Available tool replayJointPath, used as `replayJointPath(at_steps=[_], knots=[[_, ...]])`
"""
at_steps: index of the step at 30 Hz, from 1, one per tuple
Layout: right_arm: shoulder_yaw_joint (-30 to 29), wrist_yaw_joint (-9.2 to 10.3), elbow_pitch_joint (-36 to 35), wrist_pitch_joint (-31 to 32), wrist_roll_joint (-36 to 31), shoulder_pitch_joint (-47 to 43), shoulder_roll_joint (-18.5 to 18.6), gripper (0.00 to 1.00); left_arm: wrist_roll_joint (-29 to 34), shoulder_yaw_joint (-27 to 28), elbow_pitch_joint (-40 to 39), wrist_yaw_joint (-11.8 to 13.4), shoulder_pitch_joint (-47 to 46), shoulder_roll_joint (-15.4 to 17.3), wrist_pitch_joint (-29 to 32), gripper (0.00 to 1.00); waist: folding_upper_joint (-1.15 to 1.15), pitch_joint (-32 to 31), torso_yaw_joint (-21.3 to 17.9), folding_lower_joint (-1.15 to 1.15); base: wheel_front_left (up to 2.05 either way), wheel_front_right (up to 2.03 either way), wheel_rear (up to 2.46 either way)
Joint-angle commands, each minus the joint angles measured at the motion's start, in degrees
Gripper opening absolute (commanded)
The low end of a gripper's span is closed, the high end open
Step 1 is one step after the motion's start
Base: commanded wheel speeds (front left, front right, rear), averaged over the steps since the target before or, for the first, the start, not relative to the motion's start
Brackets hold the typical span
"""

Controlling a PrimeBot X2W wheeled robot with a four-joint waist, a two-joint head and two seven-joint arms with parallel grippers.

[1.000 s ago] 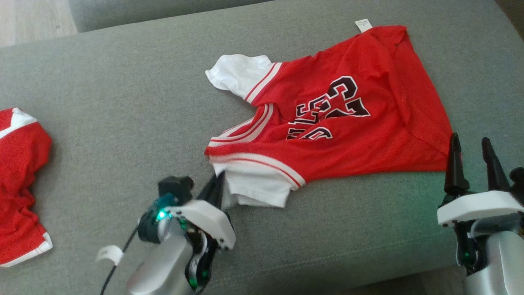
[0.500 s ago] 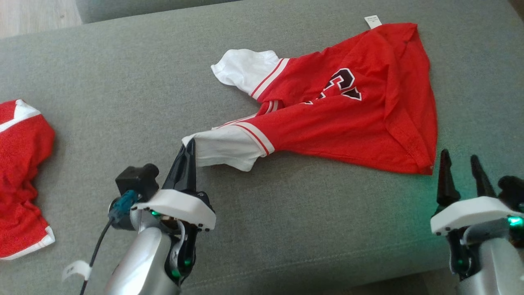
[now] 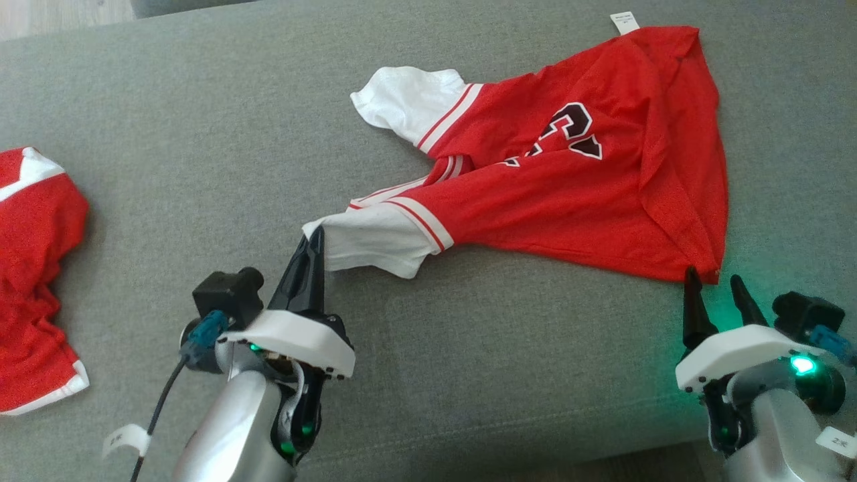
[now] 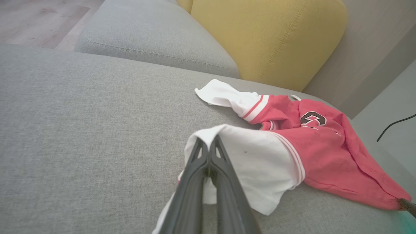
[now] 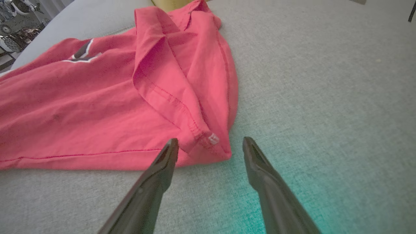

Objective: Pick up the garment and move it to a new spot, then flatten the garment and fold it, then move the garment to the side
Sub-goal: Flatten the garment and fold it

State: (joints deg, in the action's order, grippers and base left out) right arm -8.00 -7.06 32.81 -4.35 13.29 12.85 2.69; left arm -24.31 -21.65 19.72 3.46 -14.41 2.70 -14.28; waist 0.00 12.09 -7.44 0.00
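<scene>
While it lies spread on the grey sofa (image 3: 167,167), the red jersey (image 3: 569,207) has its white sleeve (image 3: 375,244) clamped between the pressed-together fingers of the left tool (image 3: 315,234), the sleeve edge raised at the tips.
Right tool (image 3: 712,276): fingers apart, holding nothing, tips just short of the jersey's near corner.
Second red garment (image 3: 33,281): well left of the left tool.
Yellow cushion (image 4: 269,39): beyond the jersey, far from both tools.

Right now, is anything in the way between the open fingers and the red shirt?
No, nothing visible. The right fingers stand open right at the near corner of the red shirt, with bare grey cushion around them.
</scene>
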Motion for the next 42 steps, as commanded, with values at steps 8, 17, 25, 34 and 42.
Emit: replayJointPath(at_steps=[8, 17, 25, 34, 42], knots=[[-1.3, -0.43, 6.0, -2.5, -1.1, 5.8, 0.2, 1.00, -0.4, 0.6, -1.8, -0.2, -2.5, 0.2, -0.7, 0.00, 0.00, 0.8, 0.4, 0.00, 0.00, 0.00, 0.00], [-3.5, -0.43, 12.1, -5.2, -1.0, 9.0, 0.2, 1.00, -0.2, 0.6, -1.5, -0.2, -2.8, 0.2, -0.7, 0.00, 0.00, 1.3, 1.1, 0.00, 0.00, 0.00, 0.00], [-4.0, -0.43, 13.2, -7.5, -2.3, 9.4, 0.2, 1.00, -0.5, 0.4, -1.0, -0.2, -2.7, 0.2, -0.7, 0.00, 0.00, 0.6, 1.4, 0.00, 0.00, 0.00, 0.00], [-6.3, -0.43, 9.3, -7.2, -7.4, 8.1, 0.2, 0.27, -0.7, 1.0, -0.6, -0.1, -2.2, 0.2, -0.7, 0.00, 0.00, -0.8, 0.9, 0.00, 0.00, 0.00, 0.00], [-2.0, -0.43, 2.6, -2.5, -8.4, 5.3, 1.7, 0.00, -0.6, 1.7, -0.3, -0.1, -1.8, 0.2, -0.7, 0.00, 0.00, -2.4, 0.4, 0.00, 0.00, 0.00, 0.00]])
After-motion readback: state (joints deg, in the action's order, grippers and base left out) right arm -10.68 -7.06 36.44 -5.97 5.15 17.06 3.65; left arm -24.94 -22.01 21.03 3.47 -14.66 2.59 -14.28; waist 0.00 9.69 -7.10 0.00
